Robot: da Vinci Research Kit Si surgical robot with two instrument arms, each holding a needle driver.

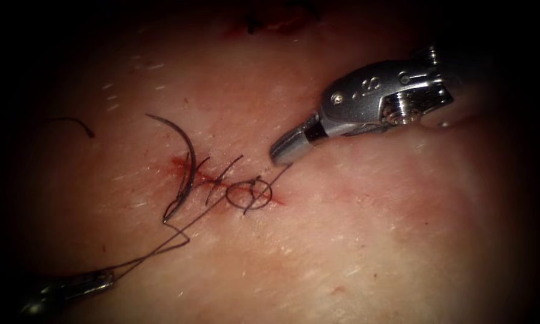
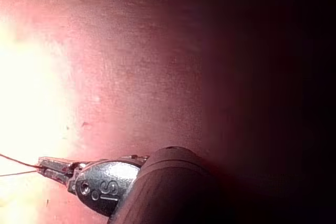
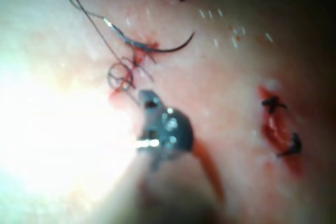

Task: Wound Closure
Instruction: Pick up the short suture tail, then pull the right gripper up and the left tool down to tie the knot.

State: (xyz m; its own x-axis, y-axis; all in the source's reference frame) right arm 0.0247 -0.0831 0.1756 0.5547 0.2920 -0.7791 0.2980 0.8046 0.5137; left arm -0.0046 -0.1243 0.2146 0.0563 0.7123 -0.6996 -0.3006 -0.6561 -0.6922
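The curved needle (image 1: 188,157) lies on the tissue (image 1: 354,240) at the left end of the cut (image 1: 222,180), held by neither tool; I cannot tell whether it is in the tissue. Thread (image 1: 156,252) runs from its lower end to my left tool (image 1: 109,278), whose jaws are shut on the thread (image 2: 18,167) at the lower left. A thread loop (image 1: 250,193) sits on the cut. My right tool (image 1: 280,155) hovers just above and to the right of the loop, jaws shut on the thread's tail end. Needle (image 3: 168,49), loop (image 3: 119,75) and right tool (image 3: 148,99) appear together.
Short thread tails (image 1: 225,175) stick up along the cut amid red fluid. A loose thread piece (image 1: 73,122) lies far left. A second, stitched wound (image 3: 281,127) lies apart from the right tool.
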